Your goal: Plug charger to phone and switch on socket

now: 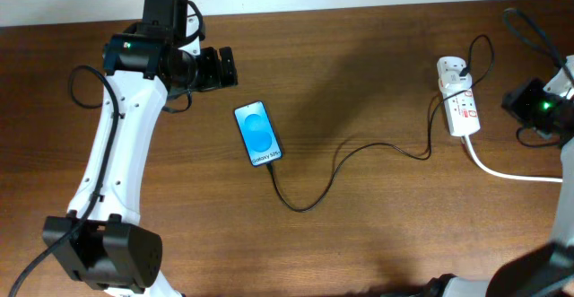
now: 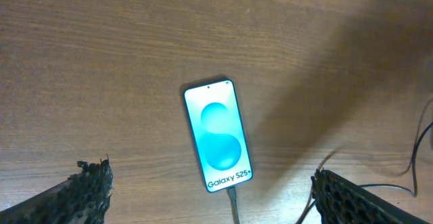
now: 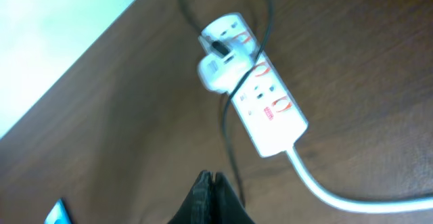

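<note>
Count: one phone (image 1: 258, 134), one charger (image 1: 305, 209), one socket (image 1: 463, 109), one white adapter (image 1: 452, 71), one thick white cord (image 1: 511, 173) and two arms, all on or over one wooden counter (image 1: 377, 243).
Phone: lies flat with its screen up and lit blue, left of the counter's middle and well apart from the socket.
Charger: a thin black cable. One end meets the phone's bottom edge. It loops toward the front, then runs right to the adapter at the socket's far end.
Socket: near the counter's right edge. The cord leaves its near end and runs off right.
Left pincer (image 1: 224, 67): spread wide, holding nothing, above the counter just beyond the phone's top.
Right pincer (image 3: 211, 193): closed on nothing, near the socket but apart from it.
Overhead only: the whole cable run and both arms.
Left wrist: the "Galaxy S25+" text, the plug at the phone's bottom edge, and fingers (image 2: 88, 187) low on either side.
Right wrist only: blurred. It shows red marks on the socket and a phone corner at lower left. Switch positions cannot be told.
In the way: the charger draped across the socket's face.
</note>
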### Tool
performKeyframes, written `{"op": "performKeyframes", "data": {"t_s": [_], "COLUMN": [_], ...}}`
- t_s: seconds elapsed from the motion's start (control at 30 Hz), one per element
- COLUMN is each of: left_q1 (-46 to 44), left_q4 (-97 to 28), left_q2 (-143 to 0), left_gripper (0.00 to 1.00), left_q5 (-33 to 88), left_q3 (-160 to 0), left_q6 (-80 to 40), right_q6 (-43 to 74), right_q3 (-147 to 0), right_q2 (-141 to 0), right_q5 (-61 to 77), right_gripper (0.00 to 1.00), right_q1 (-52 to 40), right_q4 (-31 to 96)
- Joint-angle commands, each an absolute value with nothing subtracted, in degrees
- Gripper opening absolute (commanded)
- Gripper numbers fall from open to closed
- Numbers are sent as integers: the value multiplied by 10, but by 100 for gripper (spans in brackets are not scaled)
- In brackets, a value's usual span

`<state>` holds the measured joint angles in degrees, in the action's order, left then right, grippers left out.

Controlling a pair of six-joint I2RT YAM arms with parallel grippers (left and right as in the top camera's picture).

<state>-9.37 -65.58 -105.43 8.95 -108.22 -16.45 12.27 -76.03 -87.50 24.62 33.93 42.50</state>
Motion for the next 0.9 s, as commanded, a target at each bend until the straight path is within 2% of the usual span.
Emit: {"op": "performKeyframes", "data": {"t_s": [0.0,0.4,0.87], "left_q1": [-92,-92,-92], "left_q4": [-657,-657,-657], "left_q2": [-1049,-1049,-1049], "left_gripper": [99,99,99], "left_q5": [85,85,85], "left_q3": [-1086,-1086,-1086], "left_q6": [-162,-162,-162], "right_q6": [141,182,183], "right_q3": [-773,-773,-773], "right_q2": [-923,-1030,-1115], "right_q5": [278,278,287], "right_gripper": [4,4,4], "right_q1": [358,368,362], "right_q4": [388,259,167]}}
